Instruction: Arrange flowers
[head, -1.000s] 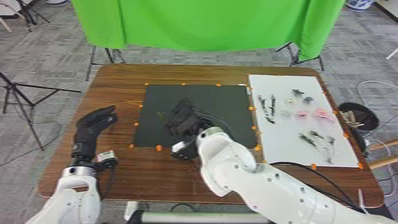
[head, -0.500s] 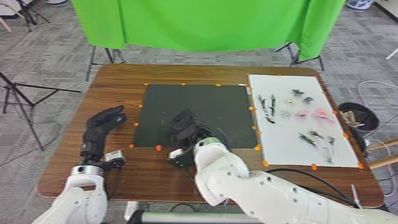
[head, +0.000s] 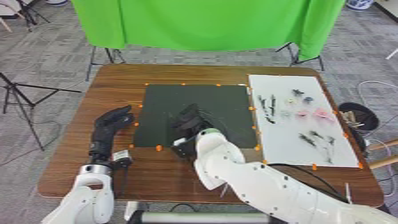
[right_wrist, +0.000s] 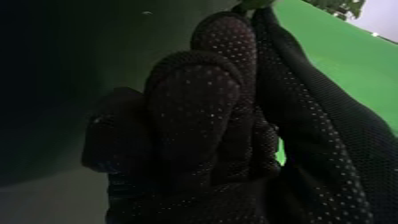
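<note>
- The fingers of the black-gloved right hand and its thumb are drawn together, narrow at the tips, with a slim gap between them lower down.
- Right at those tips, in the right wrist view, is a small bit of green plant, pinched between fingers and thumb; what kind of stem it belongs to I cannot tell.
- In the head view the right hand is above the square black mat, over its nearer half.
- Behind the hand, the white jointed right arm comes in across the near edge of the brown wooden bench.
- The black-gloved left hand is over the bench just to the left of the mat, its fingers bent and pointing right, toward the mat; the white left arm runs back from it.
- Orange markers are set around the edges of the mat.
- To the right of the mat lies a long white sheet, which bears the rest of the flowers.
- On its left part, two thin dark stems lie side by side, lengthwise.
- Near the sheet's middle are two pink blooms, side by side, with a small pale bloom and two small greyish-purple blooms farther forward.
- Nearer the robot, slender green sprigs lie on the same sheet.
- A round black basket stands beside the bench's right edge.
- Past the far edge hangs a bright green cloth.
</note>
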